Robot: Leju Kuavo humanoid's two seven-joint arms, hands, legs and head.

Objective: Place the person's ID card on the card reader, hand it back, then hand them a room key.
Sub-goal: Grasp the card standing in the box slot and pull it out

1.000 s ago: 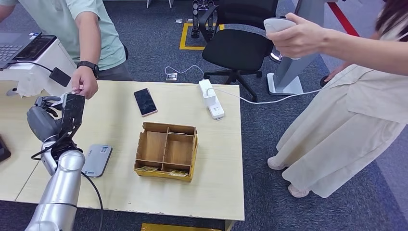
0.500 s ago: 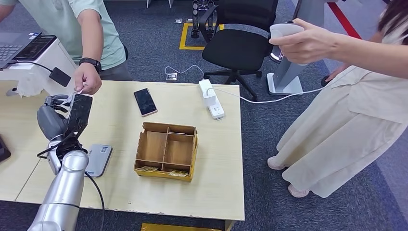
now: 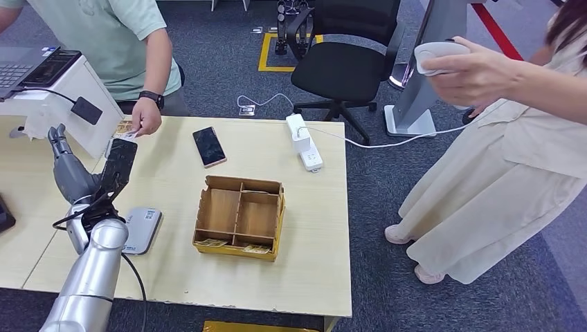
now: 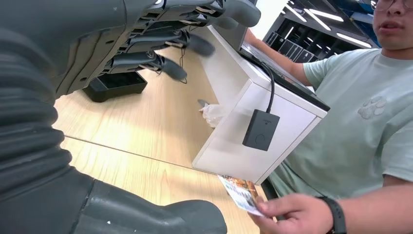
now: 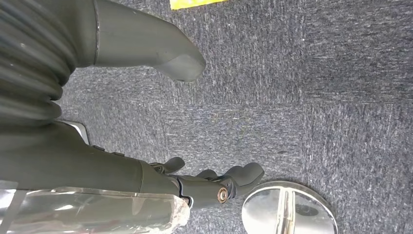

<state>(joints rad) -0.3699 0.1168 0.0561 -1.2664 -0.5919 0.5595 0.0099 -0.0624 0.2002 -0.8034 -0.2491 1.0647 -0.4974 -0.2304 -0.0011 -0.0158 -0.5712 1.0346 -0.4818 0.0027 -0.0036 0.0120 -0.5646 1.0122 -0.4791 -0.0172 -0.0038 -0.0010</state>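
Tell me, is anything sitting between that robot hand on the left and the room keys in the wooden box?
Nothing visible blocks it. The left robot hand is raised and empty near the person's hand holding the ID card. Between it and the wooden box lies bare tabletop; the grey card reader sits nearer the arm, off that line.

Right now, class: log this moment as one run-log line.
left hand: open, raised | ID card: in person's hand | card reader: bare | right hand: hanging over carpet

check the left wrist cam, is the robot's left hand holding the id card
No, the ID card is pinched in the person's hand, while the left hand holds nothing.
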